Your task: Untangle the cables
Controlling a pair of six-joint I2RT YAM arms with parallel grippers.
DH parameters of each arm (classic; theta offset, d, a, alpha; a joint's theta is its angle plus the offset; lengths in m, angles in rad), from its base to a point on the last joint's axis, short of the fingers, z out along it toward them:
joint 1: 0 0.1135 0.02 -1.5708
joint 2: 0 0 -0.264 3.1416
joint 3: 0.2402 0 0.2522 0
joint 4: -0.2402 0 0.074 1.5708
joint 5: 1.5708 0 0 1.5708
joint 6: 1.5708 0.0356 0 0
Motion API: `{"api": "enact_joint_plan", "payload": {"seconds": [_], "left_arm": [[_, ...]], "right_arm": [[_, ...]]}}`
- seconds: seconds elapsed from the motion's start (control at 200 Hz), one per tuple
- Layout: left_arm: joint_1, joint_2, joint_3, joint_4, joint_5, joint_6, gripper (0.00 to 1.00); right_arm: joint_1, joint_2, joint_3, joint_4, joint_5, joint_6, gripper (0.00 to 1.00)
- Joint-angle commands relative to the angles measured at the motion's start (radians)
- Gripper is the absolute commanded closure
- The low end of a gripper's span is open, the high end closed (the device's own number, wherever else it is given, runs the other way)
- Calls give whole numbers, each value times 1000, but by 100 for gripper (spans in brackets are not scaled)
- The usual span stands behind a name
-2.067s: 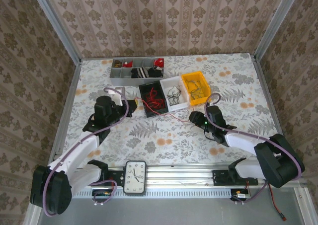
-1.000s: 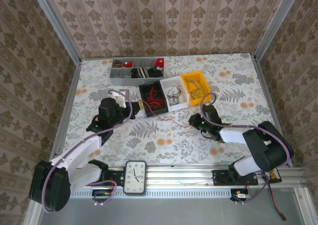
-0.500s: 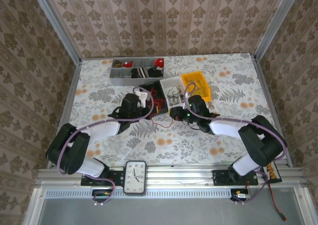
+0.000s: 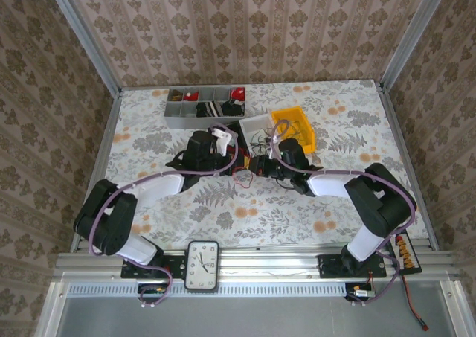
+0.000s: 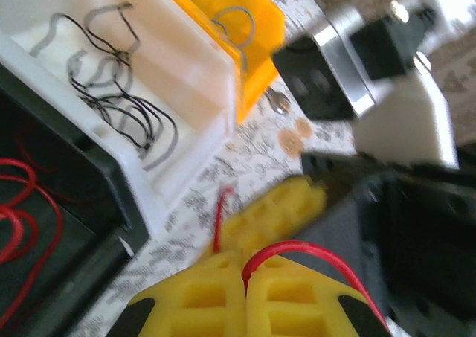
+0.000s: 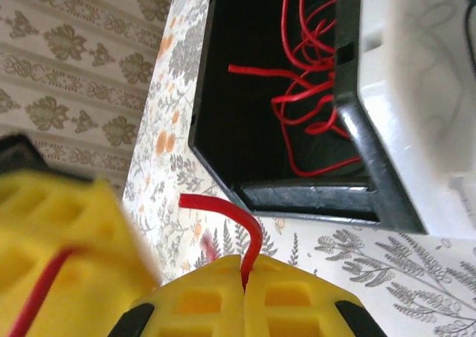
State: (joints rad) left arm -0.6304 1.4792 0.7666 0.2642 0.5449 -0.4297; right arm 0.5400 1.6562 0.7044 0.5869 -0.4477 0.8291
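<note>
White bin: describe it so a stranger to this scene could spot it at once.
On the floral table, three small bins sit side by side near the middle. The white bin is the middle one, between the black bin and the yellow bin; it holds thin dark cables, the black one red cables.

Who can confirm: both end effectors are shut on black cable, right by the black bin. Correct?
Not quite: the cable is red, not black. The left wrist view shows the left end effector shut on a red cable, and the right wrist view shows the right end effector shut on red cable too, right by the black bin.
</note>
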Motion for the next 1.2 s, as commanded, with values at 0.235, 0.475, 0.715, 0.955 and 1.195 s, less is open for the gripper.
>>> {"api": "enact_joint_plan", "payload": {"seconds": [0.235, 0.475, 0.715, 0.955, 1.195], "left_arm": [[-14, -60, 4, -206, 171, 139, 100], [-15, -46, 15, -177, 164, 140, 100], [-38, 4, 52, -210, 181, 174, 100], [-30, 51, 68, -197, 118, 197, 100], [33, 62, 12, 64, 49, 20, 100]], "right_arm": [[-26, -15, 7, 116, 6, 66, 98], [-24, -43, -8, 156, -2, 84, 98], [-23, -30, 35, 225, -17, 127, 98], [-10, 1, 56, 333, -78, 207, 99], [-5, -31, 41, 258, -57, 166, 99]]}}
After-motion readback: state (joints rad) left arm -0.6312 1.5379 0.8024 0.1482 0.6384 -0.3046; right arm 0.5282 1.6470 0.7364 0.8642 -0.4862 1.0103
